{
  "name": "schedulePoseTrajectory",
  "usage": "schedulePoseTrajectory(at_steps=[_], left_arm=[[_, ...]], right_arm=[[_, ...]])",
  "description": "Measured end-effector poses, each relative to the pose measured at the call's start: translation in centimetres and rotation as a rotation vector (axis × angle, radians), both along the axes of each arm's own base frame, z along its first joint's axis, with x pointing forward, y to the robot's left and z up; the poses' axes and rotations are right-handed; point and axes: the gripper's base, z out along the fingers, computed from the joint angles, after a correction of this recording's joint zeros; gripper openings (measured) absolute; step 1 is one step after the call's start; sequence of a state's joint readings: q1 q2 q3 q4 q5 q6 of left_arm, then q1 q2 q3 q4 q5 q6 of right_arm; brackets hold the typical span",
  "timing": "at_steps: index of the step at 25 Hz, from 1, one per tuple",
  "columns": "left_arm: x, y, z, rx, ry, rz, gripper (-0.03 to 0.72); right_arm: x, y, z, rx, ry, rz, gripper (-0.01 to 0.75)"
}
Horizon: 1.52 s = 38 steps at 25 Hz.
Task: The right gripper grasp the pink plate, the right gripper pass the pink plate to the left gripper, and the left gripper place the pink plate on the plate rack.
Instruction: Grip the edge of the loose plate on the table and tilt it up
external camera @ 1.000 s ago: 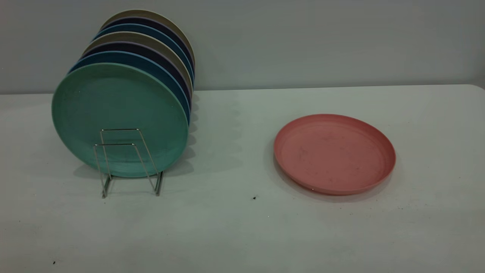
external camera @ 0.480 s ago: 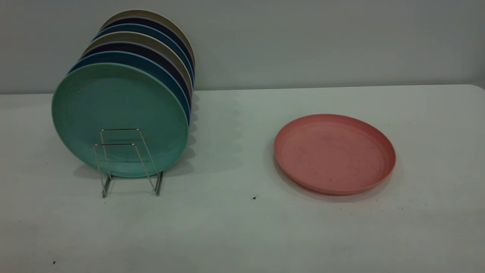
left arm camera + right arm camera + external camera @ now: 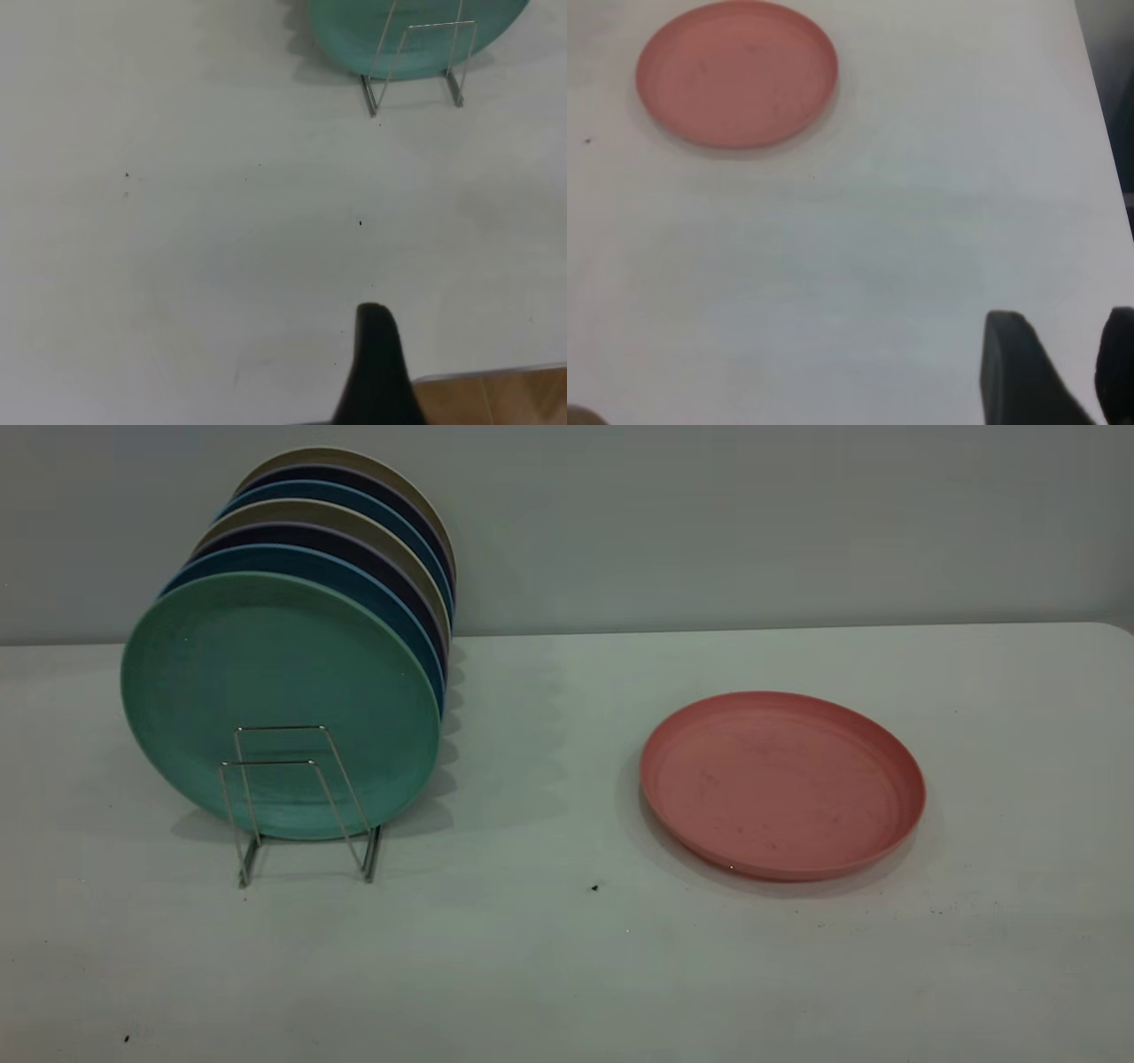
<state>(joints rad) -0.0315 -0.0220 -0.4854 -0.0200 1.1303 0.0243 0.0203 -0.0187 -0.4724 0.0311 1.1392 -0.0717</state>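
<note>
Pink plate (image 3: 782, 784): lies flat and face up on the worktop (image 3: 567, 957), right of centre in the exterior view, its low rim exposed all round, so an edge grasp looks possible from any side.

Plate rack (image 3: 301, 802): stands at the left of the exterior view, well apart from the pink plate; two wire loops at its near end are empty, which is probably where the plate belongs.

Green plate (image 3: 279, 704): upright in the rack just behind the empty loops, with blue, dark and beige plates filed behind it; each leans on a loop, showing how the pink one should stand.

Right gripper (image 3: 1081, 372): low in the right wrist view, over bare worktop and well apart from the pink plate in the upper left of that frame; the two fingers stand apart with a gap between them, holding nothing.

Left gripper (image 3: 379, 367): one dark finger shows at the lower edge of the left wrist view, over the worktop edge, with the rack far off at the top; whether it is apart or together cannot be told.

Stage: judged to be the start; the plate is not yet grasped.
</note>
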Motion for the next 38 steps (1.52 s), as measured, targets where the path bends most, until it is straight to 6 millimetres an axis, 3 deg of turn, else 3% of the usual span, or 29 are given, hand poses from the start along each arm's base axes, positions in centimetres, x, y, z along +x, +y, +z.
schedulePoseTrajectory(at_steps=[12,16,22,26,33,38], left_arm=[[0.0,-0.1,0.0,-0.007,-0.002,-0.013,0.582],[0.6,-0.4,1.3,-0.036,-0.081,-0.029,0.582],[5.2,-2.0,3.0,-0.173,-0.062,-0.121,0.582],[9.1,-3.3,3.2,-0.249,-0.010,-0.234,0.582],[14.5,-4.5,2.1,-0.349,0.076,-0.305,0.582],[17.3,-4.8,3.0,-0.344,0.109,-0.345,0.582]], right_arm=[[0.0,-0.1,0.4,-0.029,-0.028,0.011,0.239],[1.4,0.3,1.8,-0.018,-0.095,0.041,0.267],[6.9,1.8,2.4,0.088,0.008,0.158,0.379],[11.3,3.2,1.6,0.195,0.115,0.273,0.393],[18.8,4.6,-1.7,0.356,0.245,0.336,0.392],[24.6,4.6,-4.1,0.361,0.368,0.329,0.392]])
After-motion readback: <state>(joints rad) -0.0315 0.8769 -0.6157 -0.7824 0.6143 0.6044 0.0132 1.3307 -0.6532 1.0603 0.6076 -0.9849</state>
